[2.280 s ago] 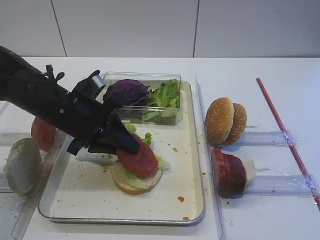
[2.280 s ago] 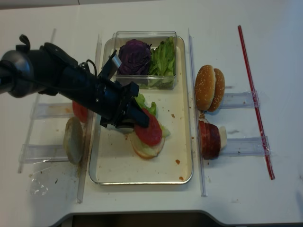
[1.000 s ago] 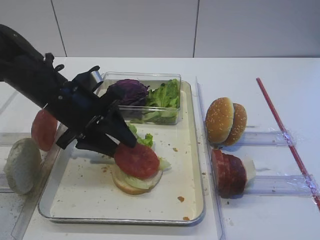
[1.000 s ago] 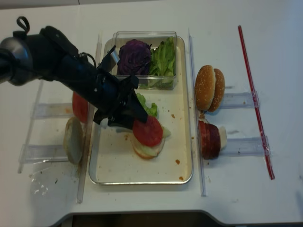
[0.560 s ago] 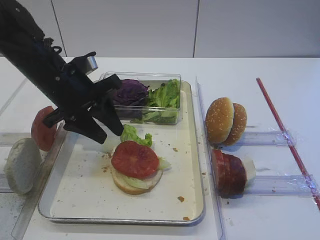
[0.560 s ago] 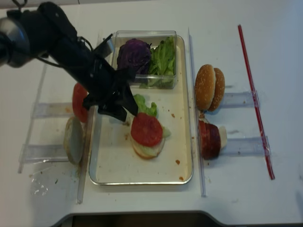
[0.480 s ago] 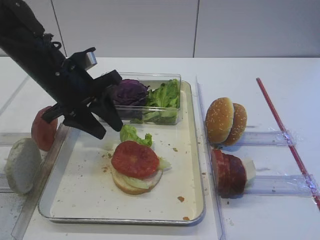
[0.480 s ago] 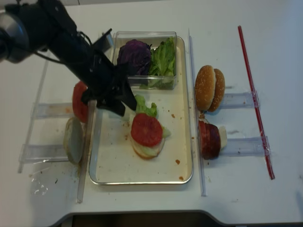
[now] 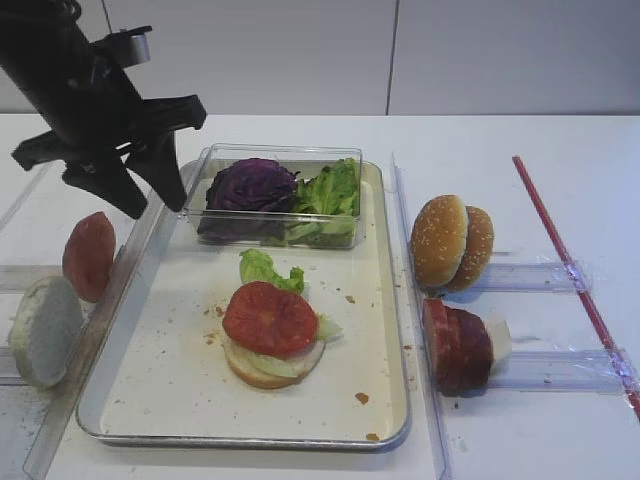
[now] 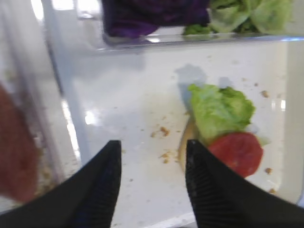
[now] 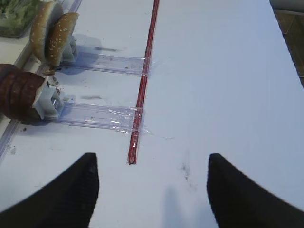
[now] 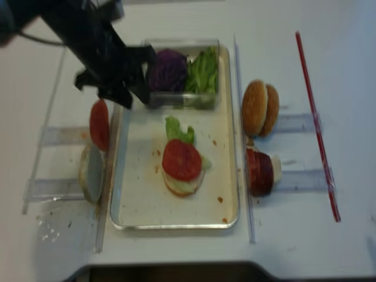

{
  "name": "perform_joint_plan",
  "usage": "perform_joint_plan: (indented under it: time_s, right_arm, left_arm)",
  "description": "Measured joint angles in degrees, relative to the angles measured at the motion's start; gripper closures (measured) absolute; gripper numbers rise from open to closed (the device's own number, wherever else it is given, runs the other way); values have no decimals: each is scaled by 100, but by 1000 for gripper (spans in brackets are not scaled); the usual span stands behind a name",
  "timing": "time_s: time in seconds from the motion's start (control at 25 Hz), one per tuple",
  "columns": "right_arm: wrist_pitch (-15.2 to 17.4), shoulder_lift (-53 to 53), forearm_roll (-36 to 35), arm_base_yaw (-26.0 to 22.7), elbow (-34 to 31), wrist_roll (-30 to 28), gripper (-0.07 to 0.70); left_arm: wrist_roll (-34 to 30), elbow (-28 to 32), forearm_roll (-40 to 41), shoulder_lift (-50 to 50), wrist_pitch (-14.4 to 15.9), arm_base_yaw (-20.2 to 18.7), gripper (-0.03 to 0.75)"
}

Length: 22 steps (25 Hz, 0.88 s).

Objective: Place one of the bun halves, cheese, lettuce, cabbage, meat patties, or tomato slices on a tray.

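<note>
Fingers of the left gripper (image 9: 143, 203) were part open and empty; a tomato slice (image 9: 269, 318) sat on the tray (image 9: 372, 400), so the next food needs grabbing.

Lab test bench, not a real kitchen: bare white table (image 9: 480, 150) against plain white wall panels (image 9: 300, 55), burger parts stood up in clear plastic holders (image 11: 99, 116) taped to the table, a red strip (image 11: 142, 80) taped down as a marker (no stove, sink or utensils visible).

A clear plastic box (image 9: 283, 155), a red strip (image 9: 570, 266) and taped clear holders (image 9: 545, 275) on a white table (image 9: 500, 150).
</note>
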State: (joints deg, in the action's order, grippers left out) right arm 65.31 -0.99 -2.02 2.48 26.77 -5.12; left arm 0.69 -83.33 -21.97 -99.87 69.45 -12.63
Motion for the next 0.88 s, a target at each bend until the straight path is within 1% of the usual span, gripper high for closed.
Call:
perform_joint_plan:
  time_s: [0.16, 0.4, 0.52, 0.6, 0.76, 0.88]
  right_arm:
    - [0, 0, 0, 0, 0, 0, 132]
    - [0, 0, 0, 0, 0, 0, 132]
    - [0, 0, 0, 0, 0, 0, 132]
    - [0, 0, 0, 0, 0, 0, 132]
    - [0, 0, 0, 0, 0, 0, 132]
    - [0, 0, 0, 0, 0, 0, 132]
  left_arm:
    - [288, 0, 987, 270, 58, 0, 408]
    - [471, 0, 1927, 646, 94, 12, 408]
    - [484, 0, 2031, 744, 103, 116, 408]
    - [484, 111, 2068, 823, 103, 261, 408]
    - [473, 529, 2227, 1122, 103, 614, 408]
    - [368, 879, 2325, 1530, 103, 836, 408]
